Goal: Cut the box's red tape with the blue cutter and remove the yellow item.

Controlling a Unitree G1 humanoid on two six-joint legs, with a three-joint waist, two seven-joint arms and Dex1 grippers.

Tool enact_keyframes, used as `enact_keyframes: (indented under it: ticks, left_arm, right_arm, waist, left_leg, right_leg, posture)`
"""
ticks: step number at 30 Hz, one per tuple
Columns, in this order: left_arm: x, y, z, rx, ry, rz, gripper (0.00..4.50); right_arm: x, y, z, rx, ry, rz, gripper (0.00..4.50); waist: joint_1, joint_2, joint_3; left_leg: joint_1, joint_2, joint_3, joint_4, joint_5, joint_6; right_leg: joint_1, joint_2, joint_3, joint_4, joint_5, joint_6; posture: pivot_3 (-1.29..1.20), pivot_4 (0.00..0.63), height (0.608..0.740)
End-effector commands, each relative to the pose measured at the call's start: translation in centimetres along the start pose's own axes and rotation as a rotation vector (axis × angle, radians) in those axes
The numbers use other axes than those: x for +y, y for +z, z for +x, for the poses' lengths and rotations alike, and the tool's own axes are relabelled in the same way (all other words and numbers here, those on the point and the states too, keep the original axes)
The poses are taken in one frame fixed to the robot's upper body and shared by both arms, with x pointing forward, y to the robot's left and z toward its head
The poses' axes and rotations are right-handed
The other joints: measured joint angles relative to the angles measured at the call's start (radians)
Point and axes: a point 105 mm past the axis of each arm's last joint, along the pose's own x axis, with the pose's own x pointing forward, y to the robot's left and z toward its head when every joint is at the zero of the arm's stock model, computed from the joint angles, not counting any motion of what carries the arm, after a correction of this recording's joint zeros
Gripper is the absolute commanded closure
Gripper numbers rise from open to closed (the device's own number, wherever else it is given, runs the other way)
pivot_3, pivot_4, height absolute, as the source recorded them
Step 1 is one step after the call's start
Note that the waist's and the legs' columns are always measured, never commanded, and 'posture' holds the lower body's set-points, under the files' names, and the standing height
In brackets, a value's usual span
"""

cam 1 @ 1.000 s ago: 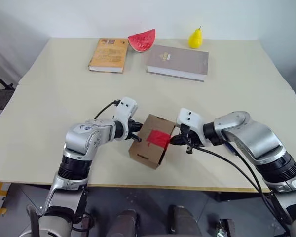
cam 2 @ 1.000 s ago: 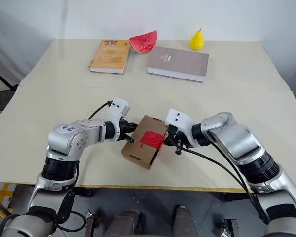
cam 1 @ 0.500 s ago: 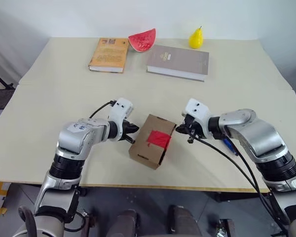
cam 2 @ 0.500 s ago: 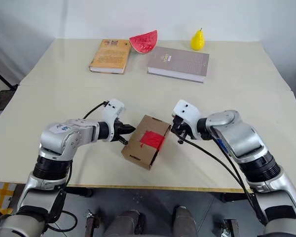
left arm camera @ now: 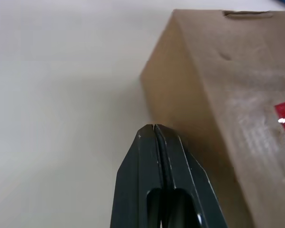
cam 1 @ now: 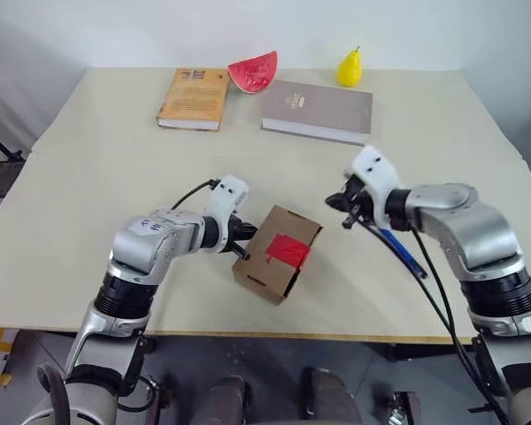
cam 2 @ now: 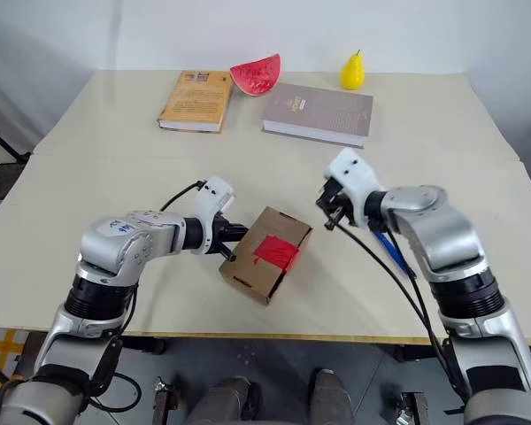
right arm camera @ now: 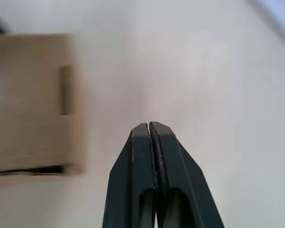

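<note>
The small brown box (cam 1: pixel 274 264) sits tilted near the table's front edge, with the square red tape (cam 1: pixel 288 251) across its top seam. My left gripper (cam 1: pixel 246 239) is shut with nothing in it, its tips right at the box's left side wall (left arm camera: pixel 199 90). My right gripper (cam 1: pixel 338 202) is also shut and holds nothing. It hangs above the table to the right of the box, apart from it. The blue cutter (cam 1: pixel 400 252) lies flat on the table under my right forearm. The yellow item is at the far side.
At the far side lie an orange book (cam 1: pixel 193 97) and a grey book (cam 1: pixel 319 111), with a red watermelon slice (cam 1: pixel 254 71) and a yellow pear (cam 1: pixel 350 66) behind them. The table's front edge (cam 1: pixel 248 335) runs close below the box.
My right gripper has pulled away from the box's right side, rising and moving right. The left gripper stays at the box's left side. The box has not shifted.
</note>
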Motion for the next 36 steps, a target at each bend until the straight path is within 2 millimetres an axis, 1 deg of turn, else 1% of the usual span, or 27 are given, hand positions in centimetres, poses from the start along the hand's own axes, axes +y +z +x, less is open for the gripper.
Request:
enact_keyframes:
  ticks: [1,4,6,8,10,12,14,16,20,26,31,36]
  left_arm:
    - [-0.1,2.4,-1.9,-0.106,-0.041,0.042,4.5]
    - [-0.7,4.0,-3.1,-0.159,-0.106,0.05,4.5]
    - [-1.4,4.5,-3.4,-0.168,-0.162,0.06,4.5]
    - [-2.4,4.5,-2.9,-0.153,-0.218,0.08,4.5]
    - [-2.8,4.2,-2.4,-0.136,-0.24,0.098,4.5]
    - [-3.2,3.8,-1.7,-0.116,-0.253,0.12,4.5]
    - [-3.7,3.3,-1.0,-0.092,-0.271,0.144,4.5]
    - [-3.8,3.0,-0.6,-0.079,-0.279,0.161,4.5]
    - [-3.9,2.2,0.5,-0.038,-0.273,0.223,4.5]
    - [-3.7,2.0,0.8,-0.035,-0.272,0.24,4.5]
    - [-3.6,1.9,0.9,-0.038,-0.259,0.245,4.5]
    - [-3.4,1.8,0.9,-0.044,-0.246,0.245,4.5]
  right_arm:
    - [-0.1,1.4,-2.4,-0.012,-0.028,0.008,3.86]
    - [1.0,1.5,-3.6,0.024,-0.028,0.082,2.82]
    - [2.5,1.9,-3.9,0.018,-0.007,0.139,2.13]
    - [4.1,2.0,-3.7,-0.001,0.026,0.2,1.43]
    - [4.9,1.8,-3.3,-0.019,0.031,0.239,0.72]
    - [5.7,1.2,-2.9,-0.017,0.031,0.261,0.03]
    - [6.4,0.4,-2.5,-0.007,0.028,0.277,0.03]
    - [6.7,0.1,-2.4,0.004,0.023,0.283,0.03]
    - [6.8,-1.6,-2.4,0.055,-0.009,0.302,0.03]
    - [7.3,-2.9,-2.3,0.095,-0.005,0.327,0.03]
    - [7.8,-3.0,-2.0,0.106,0.012,0.334,0.03]
    - [7.0,-1.5,-2.4,0.044,0.005,0.339,0.03]
  waist:
    - [0.001,0.0,0.0]
    - [0.002,0.0,0.0]
    - [0.002,0.0,0.0]
    - [-0.001,0.0,0.0]
    - [-0.001,0.0,0.0]
    - [-0.001,0.0,0.0]
    - [0.003,0.0,0.0]
    - [0.001,0.0,0.0]
    - [-0.001,0.0,0.0]
    - [-0.003,0.0,0.0]
    - [-0.003,0.0,0.0]
    - [-0.005,0.0,0.0]
  left_leg:
    - [0.0,0.001,0.0,0.0,0.0,0.0]
    - [0.0,0.0,0.0,0.0,0.0,0.0]
    - [-0.001,0.001,0.0,0.0,0.0,0.0]
    - [-0.001,0.001,0.0,0.0,0.0,0.0]
    - [-0.001,0.0,0.0,0.0,0.0,0.0]
    - [-0.001,-0.001,0.0,0.0,0.0,0.0]
    - [-0.001,-0.002,0.0,0.0,0.0,0.0]
    - [-0.002,-0.003,0.0,0.0,0.0,0.0]
    - [-0.003,-0.003,0.001,0.0,0.0,0.001]
    - [-0.002,-0.003,0.003,0.0,0.001,0.001]
    - [-0.002,-0.003,0.004,0.0,0.001,0.001]
    - [-0.002,-0.003,0.004,0.0,0.001,0.001]
  right_leg:
    - [0.0,0.0,0.0,0.0,0.0,0.0]
    - [0.0,0.0,0.0,0.0,0.0,0.0]
    - [0.0,0.0,0.0,0.0,0.0,0.0]
    - [0.0,0.0,0.0,0.0,0.0,0.0]
    - [-0.002,0.0,0.001,0.003,0.0,0.0]
    - [-0.004,-0.001,0.002,0.007,0.0,0.0]
    - [-0.005,-0.002,0.003,0.008,0.0,0.0]
    - [-0.006,-0.002,0.004,0.008,0.0,0.0]
    - [-0.007,-0.002,0.004,0.008,0.0,0.0]
    - [-0.007,-0.002,0.006,0.009,0.0,0.0]
    - [-0.007,-0.002,0.007,0.009,0.0,0.0]
    - [-0.007,-0.002,0.007,0.009,0.0,0.0]
  posture:
    - [0.0,0.15,0.74]
    - [0.0,0.15,0.74]
    - [0.0,0.15,0.74]
    - [0.0,0.15,0.74]
    - [0.0,0.15,0.74]
    - [0.0,0.15,0.74]
    - [0.0,0.15,0.74]
    - [0.0,0.15,0.74]
    - [0.0,0.15,0.74]
    - [0.0,0.15,0.74]
    - [0.0,0.15,0.74]
    - [0.0,0.15,0.74]
